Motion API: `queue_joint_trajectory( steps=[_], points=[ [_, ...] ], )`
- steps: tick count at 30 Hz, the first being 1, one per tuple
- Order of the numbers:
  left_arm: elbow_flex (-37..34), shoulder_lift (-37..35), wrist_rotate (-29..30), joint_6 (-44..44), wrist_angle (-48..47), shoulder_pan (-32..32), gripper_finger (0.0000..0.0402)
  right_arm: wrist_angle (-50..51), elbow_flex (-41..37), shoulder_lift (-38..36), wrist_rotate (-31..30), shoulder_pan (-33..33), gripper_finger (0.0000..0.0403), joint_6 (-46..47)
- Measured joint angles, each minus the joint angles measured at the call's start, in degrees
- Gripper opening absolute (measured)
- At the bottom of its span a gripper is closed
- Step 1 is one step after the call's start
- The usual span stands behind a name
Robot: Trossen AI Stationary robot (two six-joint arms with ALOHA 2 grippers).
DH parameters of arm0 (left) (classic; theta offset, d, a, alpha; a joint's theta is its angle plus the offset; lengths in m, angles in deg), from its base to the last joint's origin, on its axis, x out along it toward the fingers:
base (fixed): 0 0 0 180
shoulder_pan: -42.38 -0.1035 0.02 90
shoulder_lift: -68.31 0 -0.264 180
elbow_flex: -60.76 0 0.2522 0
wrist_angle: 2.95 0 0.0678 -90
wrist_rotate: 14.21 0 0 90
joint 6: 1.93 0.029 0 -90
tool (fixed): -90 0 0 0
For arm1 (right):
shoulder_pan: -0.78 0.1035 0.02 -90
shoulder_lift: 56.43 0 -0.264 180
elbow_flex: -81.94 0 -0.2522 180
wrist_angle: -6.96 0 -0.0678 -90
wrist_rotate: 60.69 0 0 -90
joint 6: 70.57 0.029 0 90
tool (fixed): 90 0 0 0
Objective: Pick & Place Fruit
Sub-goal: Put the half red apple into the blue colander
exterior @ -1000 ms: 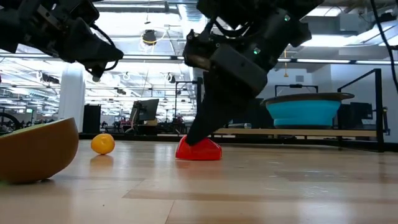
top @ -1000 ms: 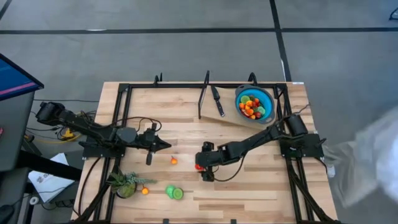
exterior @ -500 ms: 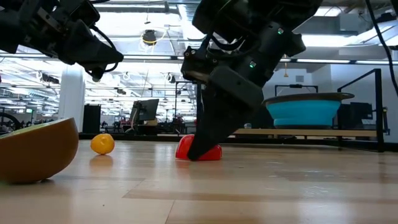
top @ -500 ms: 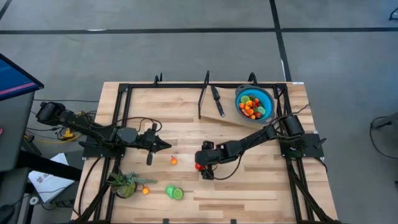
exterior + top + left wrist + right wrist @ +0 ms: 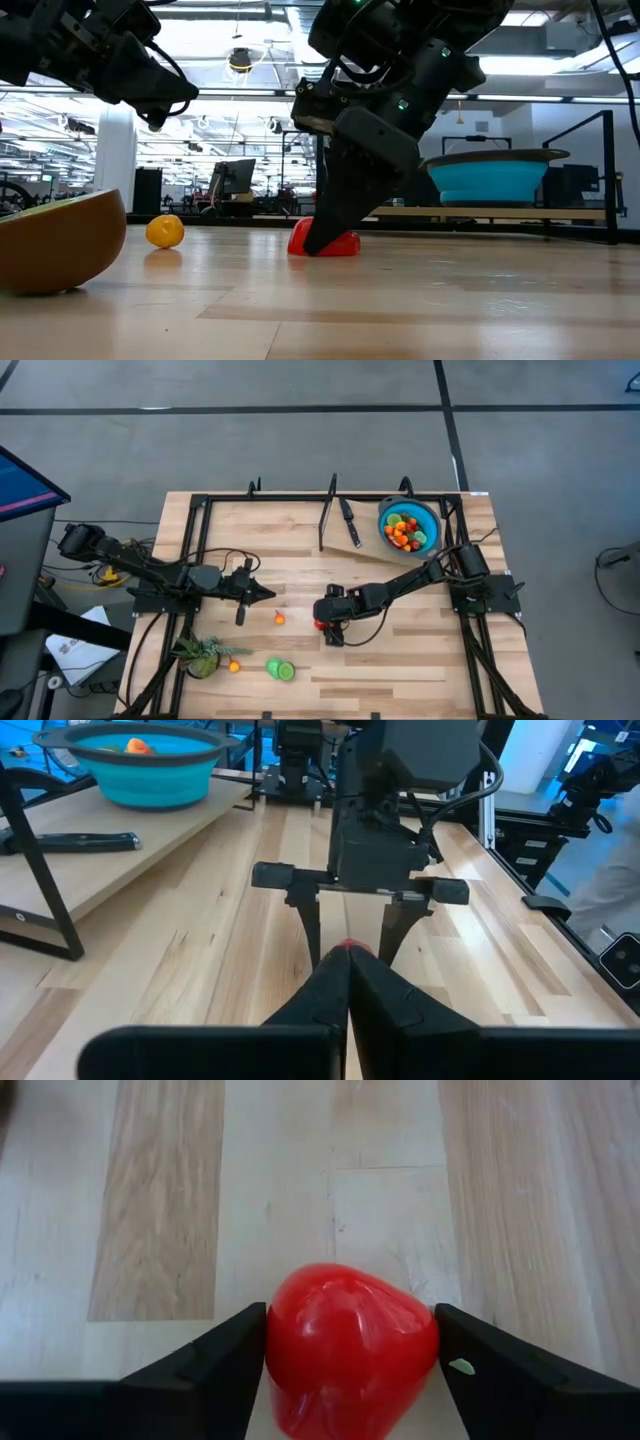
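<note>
Two dark fingers (image 5: 215, 1360) flank red fruit (image 5: 345, 1345), touching both sides in right wrist view: right gripper (image 5: 322, 625) clamped on it, down on wooden table (image 5: 400, 660) near centre. Still resting on the boards in low view, not lifted.

Left gripper (image 5: 262, 593) pinched shut on nothing, parked at nine o'clock from table centre, nose toward the red fruit.

Blue bowl (image 5: 426, 520) at one o'clock from the grasp, up on a raised board near the far right corner, already heaped with fruit. Small orange fruit (image 5: 279, 619) just at nine o'clock of the red one; green pieces (image 5: 280, 670) and another orange (image 5: 233, 667) at seven o'clock, beside leafy plant (image 5: 200, 655). Knife (image 5: 349, 522) lying at nine o'clock of the bowl.

Best handled, by judgement: squeeze firmly, since smooth rounded plastic may squirt out; lift straight up before swinging toward one o'clock; clear the raised board's edge and bowl rim; release low over the heap so nothing bounces out.

No brand, label or legible writing anywhere.
</note>
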Motion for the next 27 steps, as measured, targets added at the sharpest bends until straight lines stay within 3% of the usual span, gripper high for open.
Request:
queue_joint_trajectory(
  steps=[17,27],
  points=[
    [0.02,0.02,-0.04,0.00,-0.02,0.00,0.0001,5.07,-0.31,-3.25,1.75,0.19,0.0243,0.75],
    [-0.11,0.09,-0.09,-0.02,-0.02,-0.02,0.0001,18.95,-0.22,-13.71,0.92,-0.42,0.0243,1.83]
  ],
)
